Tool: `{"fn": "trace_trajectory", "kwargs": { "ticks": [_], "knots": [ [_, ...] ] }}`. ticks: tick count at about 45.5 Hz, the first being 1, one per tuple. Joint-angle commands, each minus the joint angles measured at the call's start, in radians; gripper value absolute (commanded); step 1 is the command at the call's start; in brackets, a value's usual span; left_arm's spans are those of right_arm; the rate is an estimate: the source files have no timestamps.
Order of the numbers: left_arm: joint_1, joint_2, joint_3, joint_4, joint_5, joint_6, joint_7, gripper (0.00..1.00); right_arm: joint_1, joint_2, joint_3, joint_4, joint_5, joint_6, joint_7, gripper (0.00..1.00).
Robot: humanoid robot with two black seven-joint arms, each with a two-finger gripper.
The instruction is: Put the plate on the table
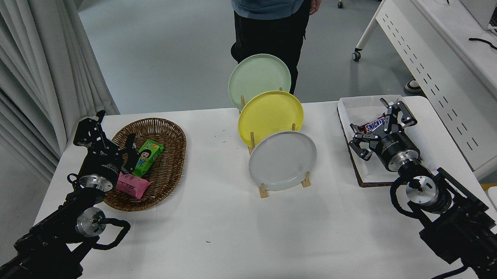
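Observation:
The light-grey plate stands on edge in the front slot of a wooden rack at the middle of the white table. A yellow plate and a pale green plate stand behind it in the same rack. My right gripper is open and empty, to the right of the rack and apart from the plate, over a tray. My left gripper is parked at the lower left over a basket, fingers apart and holding nothing.
A wicker basket at the left holds a green carton and a pink packet. A white-lined tray at the right holds a Snickers bar. A person stands at the far side. A perforated desk is at the right.

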Motion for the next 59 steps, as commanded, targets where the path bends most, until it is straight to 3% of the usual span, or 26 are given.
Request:
{"fn": "trace_trajectory", "kwargs": {
  "ticks": [1, 59],
  "knots": [
    [0.000, 0.000, 0.000, 0.000, -0.001, 0.000, -0.001, 1.00, 0.002, 0.003, 0.000, 0.001, 0.000, -0.002, 0.000, 1.00],
    [0.000, 0.000, 0.000, 0.000, 0.001, 0.000, -0.001, 1.00, 0.048, -0.058, 0.000, -0.010, 0.000, -0.011, -0.003, 1.00]
  ]
}}
